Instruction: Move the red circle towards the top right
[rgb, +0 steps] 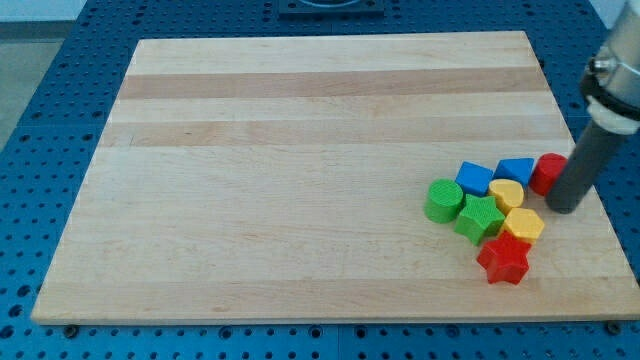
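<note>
Eight blocks bunched near the right edge of the board (300, 150), low in the view. Among them, at the cluster's upper right corner, sits the red circle (546, 170), touching or just beside a blue block (516, 170) on its left, with a yellow block (507, 194) just below and to the left. Stands with my tip (562, 209) pressed close against the red circle's lower right side, the rod (582, 165) hiding part of that block. No fingers to speak of here: only a plain rod, so nothing to open or close.

Probably placed low so as to shove the circle upward. Looks poorly set for a push to the right, though, since pushing from this side would send the circle up and left. Calls for slipping round beneath the circle, between it and the yellow block. Little room there. Risks dragging the blue neighbour along. Leaves the green circle (444, 200) and the red star (503, 260) well out of the way.
</note>
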